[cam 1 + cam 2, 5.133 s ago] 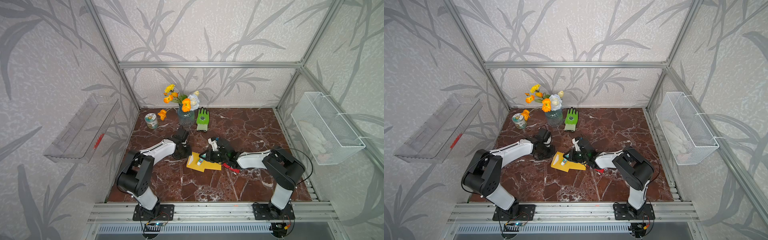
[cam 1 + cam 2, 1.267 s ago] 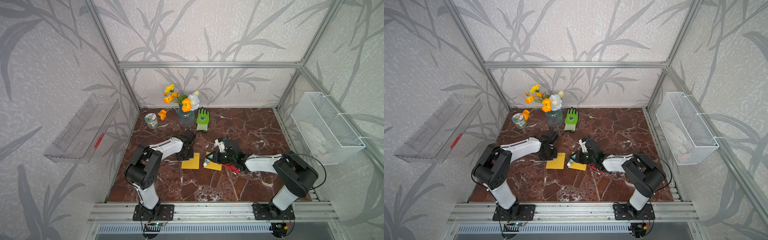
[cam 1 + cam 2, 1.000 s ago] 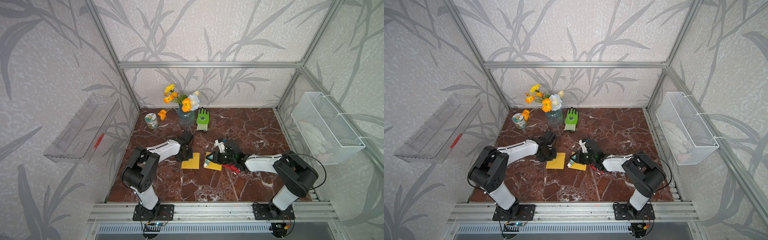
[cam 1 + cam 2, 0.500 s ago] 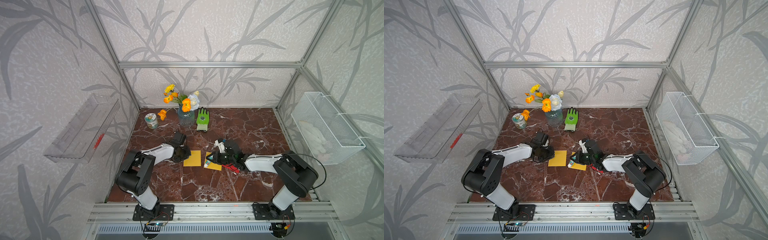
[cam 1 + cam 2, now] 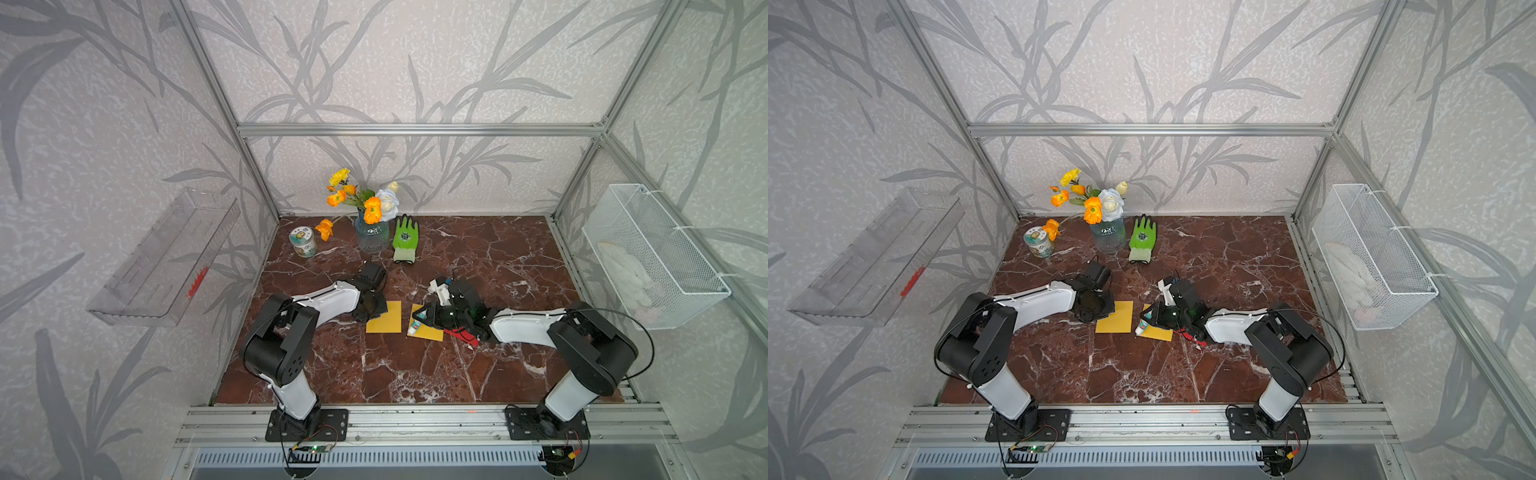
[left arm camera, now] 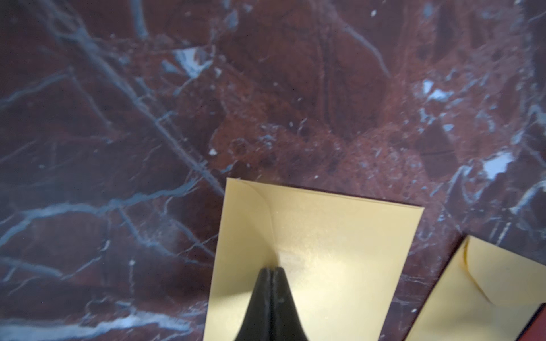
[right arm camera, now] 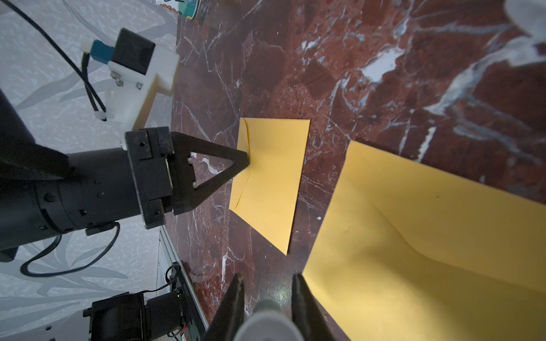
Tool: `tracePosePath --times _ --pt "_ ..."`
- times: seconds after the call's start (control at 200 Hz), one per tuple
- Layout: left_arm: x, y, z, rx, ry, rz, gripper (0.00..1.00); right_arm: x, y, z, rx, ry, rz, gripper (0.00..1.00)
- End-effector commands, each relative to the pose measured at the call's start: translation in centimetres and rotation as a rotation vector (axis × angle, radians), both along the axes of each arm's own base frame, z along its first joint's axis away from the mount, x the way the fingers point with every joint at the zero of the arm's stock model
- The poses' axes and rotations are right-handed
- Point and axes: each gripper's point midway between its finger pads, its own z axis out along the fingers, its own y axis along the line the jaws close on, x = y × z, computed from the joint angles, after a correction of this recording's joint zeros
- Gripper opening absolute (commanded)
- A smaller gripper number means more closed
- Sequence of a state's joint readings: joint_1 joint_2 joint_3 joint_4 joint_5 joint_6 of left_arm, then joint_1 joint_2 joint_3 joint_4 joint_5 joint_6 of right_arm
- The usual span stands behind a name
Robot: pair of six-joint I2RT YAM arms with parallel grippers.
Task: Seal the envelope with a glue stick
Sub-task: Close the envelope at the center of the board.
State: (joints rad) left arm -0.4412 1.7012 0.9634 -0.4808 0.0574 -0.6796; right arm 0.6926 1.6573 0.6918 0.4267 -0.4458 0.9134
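Past the left claw, toward the back wall, stand a printed tin and a glass vase of orange and white flowers. A green glove lies flat just beside the vase. Just on the near side of the right claw lies a red thing, partly hidden. Well out to that claw's right hangs a white wire basket, and well out to the left claw's left hangs a clear shelf.

Glossy marble-look tabletop, matt yellow paper envelope (faint sheen), white wire-mesh basket, clear plastic tray

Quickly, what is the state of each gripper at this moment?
Left gripper: closed, holding nothing, tips on an envelope.
Right gripper: closed on the glue stick.
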Motion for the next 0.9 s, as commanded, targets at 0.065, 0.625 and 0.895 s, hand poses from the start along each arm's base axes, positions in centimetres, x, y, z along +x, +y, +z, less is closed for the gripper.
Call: tracePosePath --times 0.065,0.625,0.895 --pt "-1.0 2.2 1.4 0.129 0.074 -0.032 0.00 0.8 0.4 2.5 0.035 -0.059 0.002 0.00" --pt "-2.8 1.6 0.5 0.052 0.106 -0.026 0.00 0.6 0.2 2.3 0.032 -0.059 0.004 0.00" --pt "-2.7 1.2 -0.2 0.043 0.111 -0.028 0.00 0.6 0.4 2.2 0.037 -0.055 0.007 0.00"
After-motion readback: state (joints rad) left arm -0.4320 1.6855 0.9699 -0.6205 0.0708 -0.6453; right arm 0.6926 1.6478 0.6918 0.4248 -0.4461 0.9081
